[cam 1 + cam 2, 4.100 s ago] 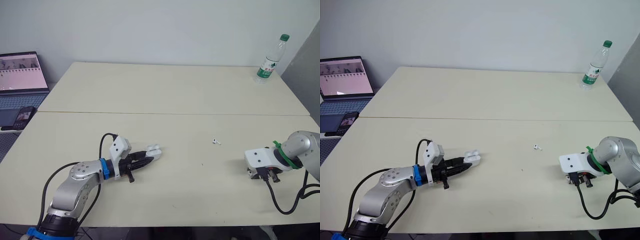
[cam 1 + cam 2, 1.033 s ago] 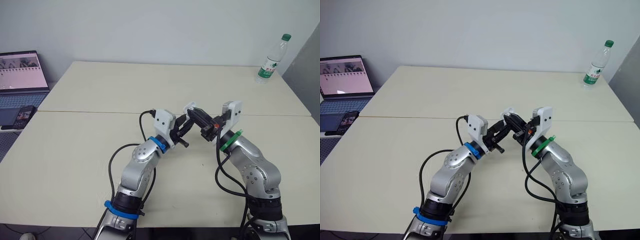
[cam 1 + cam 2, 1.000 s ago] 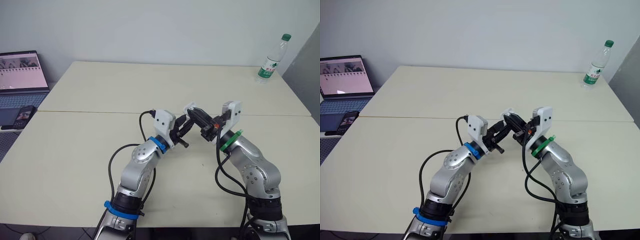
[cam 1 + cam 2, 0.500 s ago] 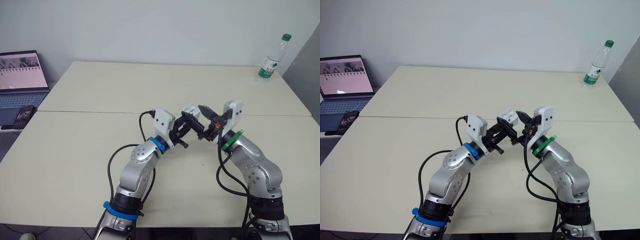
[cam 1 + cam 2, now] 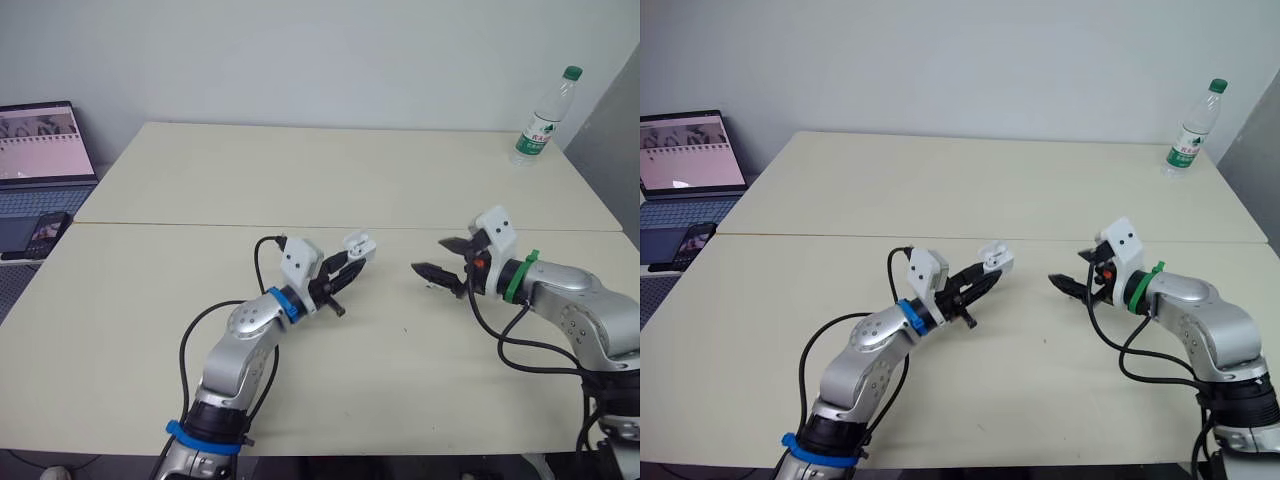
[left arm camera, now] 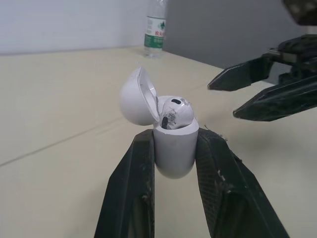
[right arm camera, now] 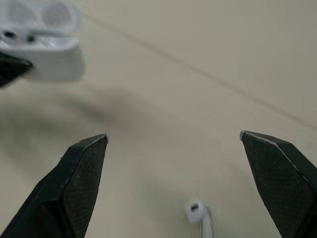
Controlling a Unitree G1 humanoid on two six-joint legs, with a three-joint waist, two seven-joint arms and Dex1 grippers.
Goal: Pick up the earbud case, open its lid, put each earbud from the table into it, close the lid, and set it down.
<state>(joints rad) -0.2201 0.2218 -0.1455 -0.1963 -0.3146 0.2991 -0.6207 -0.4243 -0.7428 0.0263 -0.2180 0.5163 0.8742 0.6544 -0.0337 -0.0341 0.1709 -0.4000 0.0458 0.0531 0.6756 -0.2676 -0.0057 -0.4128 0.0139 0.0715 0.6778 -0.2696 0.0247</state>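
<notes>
Gripping the white earbud case (image 6: 173,154) by its lower body, the left end effector (image 6: 174,135) has its two black fingers (image 6: 132,188) closed against the case's sides, one on each flank; the case is held upright off the bench (image 5: 350,180), near the middle of its front half; its lid (image 6: 134,96) is swung open and tilts back on its hinge; one earbud (image 6: 174,112) sits in the opening, its rounded head showing above the rim; the right end effector (image 7: 173,135) is spread wide and holds nothing, its tips pointing toward the case from the robot's right with a clear gap between the two end effectors; the loose earbud (image 7: 197,217) lies on the bench just below and between those spread fingers, touched by neither, stem down in the right wrist view; it lies well apart from the case; a water bottle (image 5: 540,118) with a green cap stands upright at the far right corner of the bench; an open laptop (image 5: 40,150) sits off the bench's left edge, with a phone (image 5: 45,230) lying on its keyboard side.
</notes>
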